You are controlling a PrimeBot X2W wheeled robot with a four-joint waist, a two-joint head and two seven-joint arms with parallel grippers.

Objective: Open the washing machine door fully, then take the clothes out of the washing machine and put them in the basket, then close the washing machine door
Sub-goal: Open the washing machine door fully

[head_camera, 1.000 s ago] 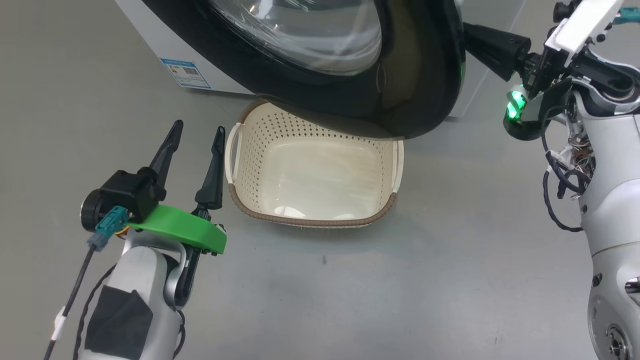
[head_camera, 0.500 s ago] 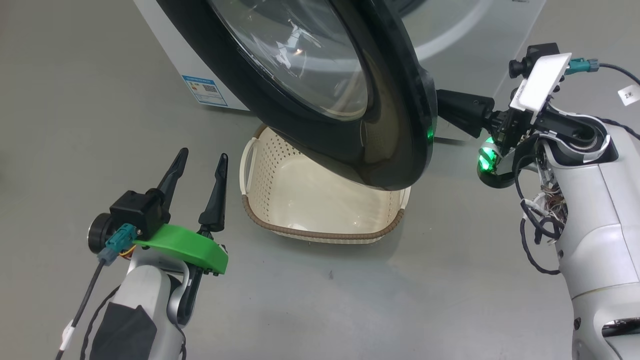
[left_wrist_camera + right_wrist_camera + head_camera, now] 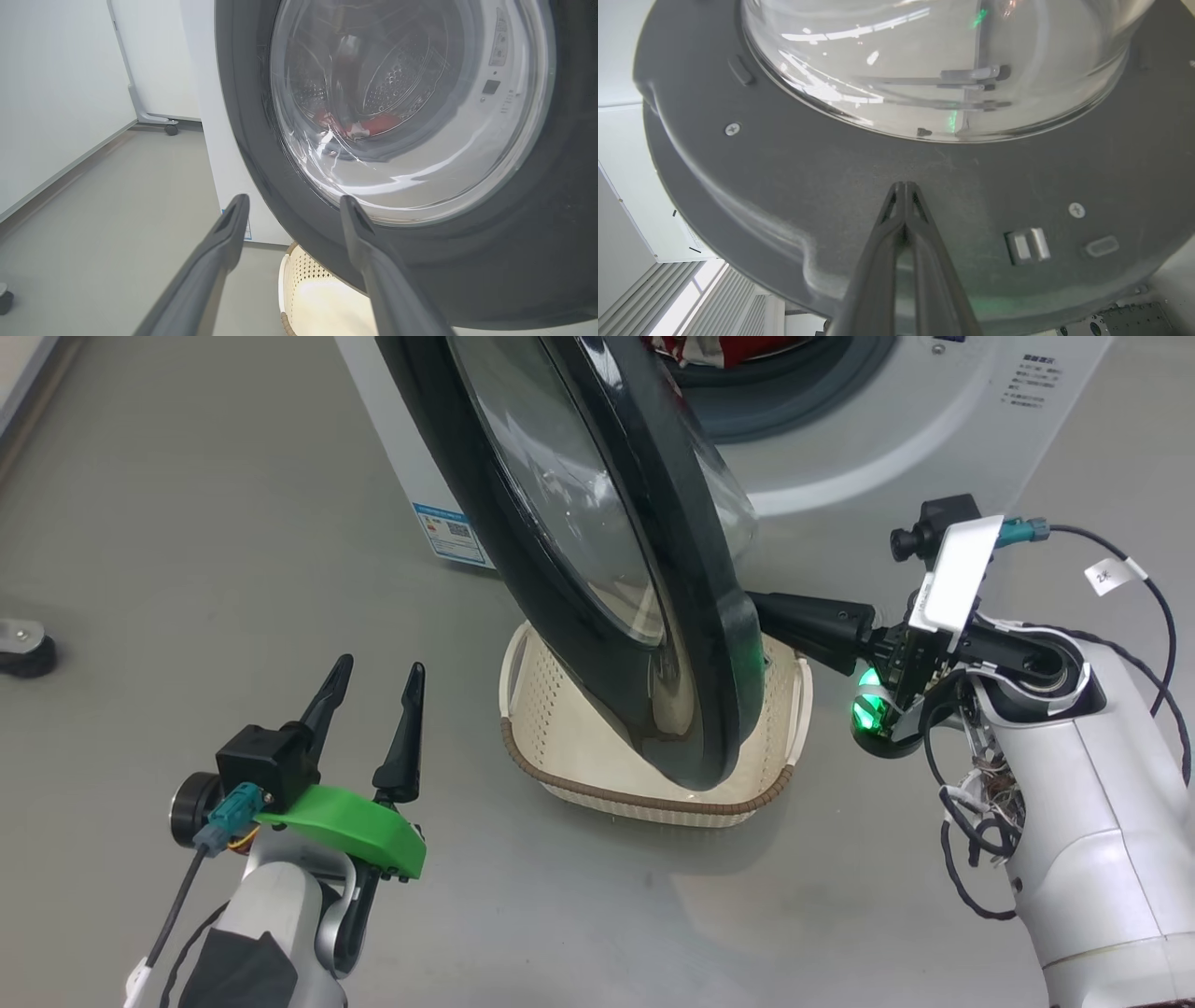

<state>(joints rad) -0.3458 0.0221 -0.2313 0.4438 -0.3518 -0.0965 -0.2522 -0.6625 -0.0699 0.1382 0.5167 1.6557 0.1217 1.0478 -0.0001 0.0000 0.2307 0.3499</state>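
We place everything off the washing machine door (image 3: 709,700).

**Door:** It is part-way open and stands about edge-on to the head camera, so we don't call it fully open yet.

**Right gripper (image 3: 905,185):** It is on the door's inner side. The fingers are pinched together with nothing between them, and the tips look pressed to the dark plastic just beside the glass bowl.

**Left gripper (image 3: 378,667):** It is on the door's outer side, apart from the door. The fingers are spread and it holds nothing.

**Risks, as we judge them:**
- The closed tips bear on smooth plastic with no hold. They could skid onto the glass bowl or slip off the door's edge, and the door would then be loose.
- If the door swings wider, its outer face sweeps toward the left gripper. That gripper may need to clear out or it gets hit.
- The door's lower edge hangs right over the basket (image 3: 644,795). While the door stays this way, clothes carried over would have to dodge it and could snag or land on the floor.
- The door's lower edge looks close to the basket rim. We can't tell whether they touch, but a brush could shove the basket.

**Containers:**
- The basket sits under the door, and what shows of its inside is bare. The door hides the middle.
- The drum of the washing machine (image 3: 887,439) sits behind the door's inner side and has the clothes (image 3: 747,345) in it. We see red fabric with white at the mouth, and none of it is out yet.
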